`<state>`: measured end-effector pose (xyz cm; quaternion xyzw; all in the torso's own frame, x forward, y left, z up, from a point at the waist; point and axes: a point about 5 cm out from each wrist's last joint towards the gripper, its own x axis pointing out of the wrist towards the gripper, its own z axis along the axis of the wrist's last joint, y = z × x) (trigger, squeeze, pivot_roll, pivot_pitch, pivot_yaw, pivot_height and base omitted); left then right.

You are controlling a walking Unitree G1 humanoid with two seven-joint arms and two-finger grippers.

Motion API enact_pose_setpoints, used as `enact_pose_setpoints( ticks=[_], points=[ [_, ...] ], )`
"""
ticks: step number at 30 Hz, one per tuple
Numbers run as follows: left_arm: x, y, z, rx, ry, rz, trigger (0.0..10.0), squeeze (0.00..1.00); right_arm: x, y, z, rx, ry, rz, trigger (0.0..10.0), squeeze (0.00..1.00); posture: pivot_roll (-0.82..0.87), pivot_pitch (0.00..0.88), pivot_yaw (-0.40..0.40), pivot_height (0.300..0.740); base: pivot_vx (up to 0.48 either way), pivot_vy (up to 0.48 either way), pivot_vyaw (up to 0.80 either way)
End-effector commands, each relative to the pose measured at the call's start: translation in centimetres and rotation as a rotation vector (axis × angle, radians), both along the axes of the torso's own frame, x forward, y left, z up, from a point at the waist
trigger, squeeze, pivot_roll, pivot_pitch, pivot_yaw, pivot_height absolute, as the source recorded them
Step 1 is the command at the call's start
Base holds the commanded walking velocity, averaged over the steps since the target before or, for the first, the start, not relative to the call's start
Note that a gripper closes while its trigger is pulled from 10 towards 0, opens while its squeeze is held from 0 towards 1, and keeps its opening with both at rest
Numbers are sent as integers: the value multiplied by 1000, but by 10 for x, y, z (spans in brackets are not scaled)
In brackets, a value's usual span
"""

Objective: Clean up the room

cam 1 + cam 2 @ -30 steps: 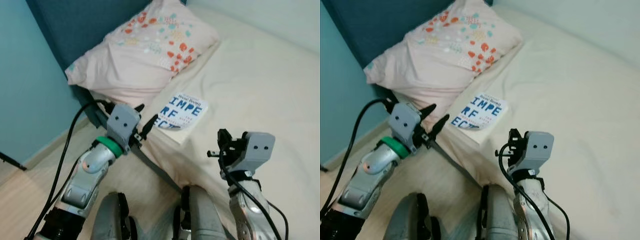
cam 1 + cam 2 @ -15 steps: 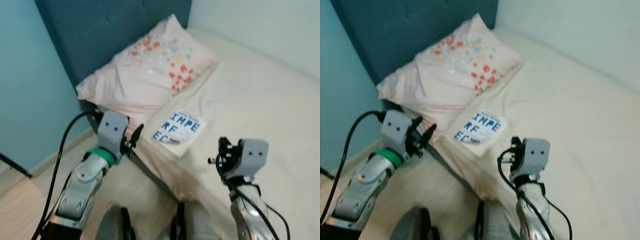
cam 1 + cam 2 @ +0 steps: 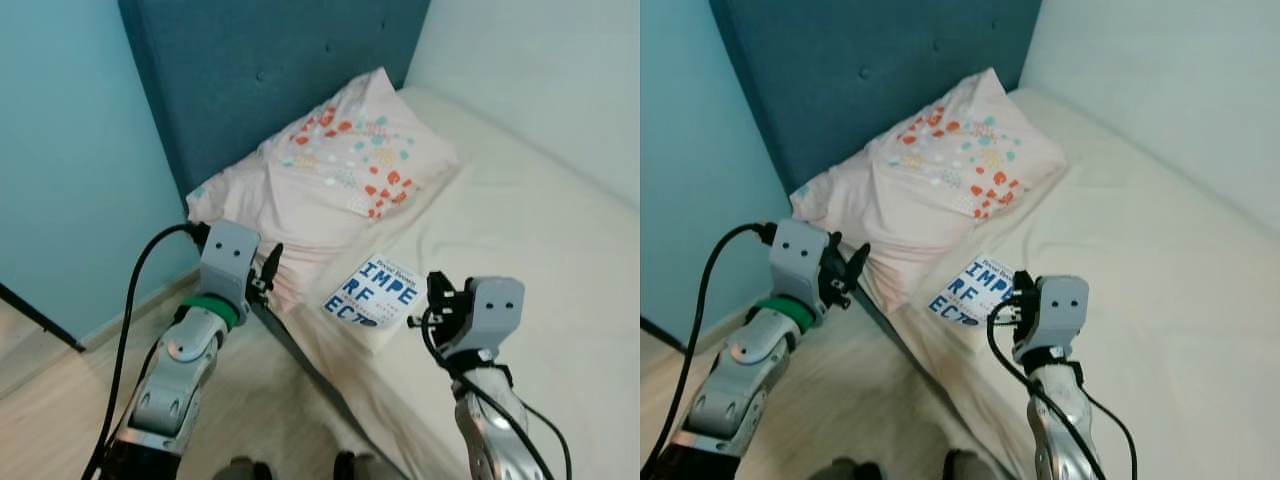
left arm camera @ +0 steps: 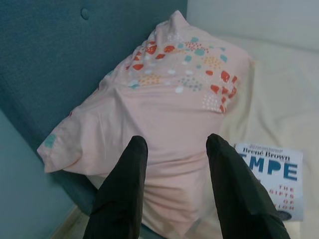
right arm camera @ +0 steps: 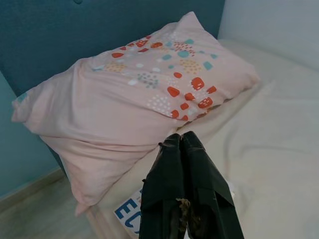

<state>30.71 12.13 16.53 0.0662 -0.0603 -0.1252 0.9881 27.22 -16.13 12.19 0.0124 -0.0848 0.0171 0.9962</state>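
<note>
Left gripper [image 3: 268, 272], fingers parted wide, hangs off the bed [image 3: 520, 220] edge beside the pillow [image 3: 340, 170]. The book [image 3: 373, 293] lies flat on the bed between both grippers, long axis alongside the pillow's near edge. Right gripper [image 3: 436, 300], fingers pressed together, hovers just beside it.

A bed with a cream sheet [image 3: 520, 220] stands against a dark blue padded headboard [image 3: 270, 80]. On it lie a pale pink pillow with red and teal dots [image 3: 330, 170] and, near the bed's edge just beside the pillow, a white book with blue lettering [image 3: 372, 292].
</note>
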Motion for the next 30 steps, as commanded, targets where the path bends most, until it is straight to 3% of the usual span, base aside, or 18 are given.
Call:
enact_pose_setpoints(
  ticks=[1, 12, 30],
  points=[
    [-1, -3, -9, 6, 40, 0, 10000, 0, -4, -3, -11, 0, 40, -9, 10000, 0, -44, 119, -20, 740, 0, 0, 0],
    [-1, -5, -12, -8, 74, 9, 10000, 0, -3, 0, -15, 20, 57, -24, 10000, 0, -40, 126, -14, 740, 0, 0, 0],
    [-2, -6, -9, -7, 59, -4, 10000, 0, -2, 1, -17, 27, 54, -29, 10000, 0, -34, 126, -3, 740, -415, 0, 0]
  ],
)
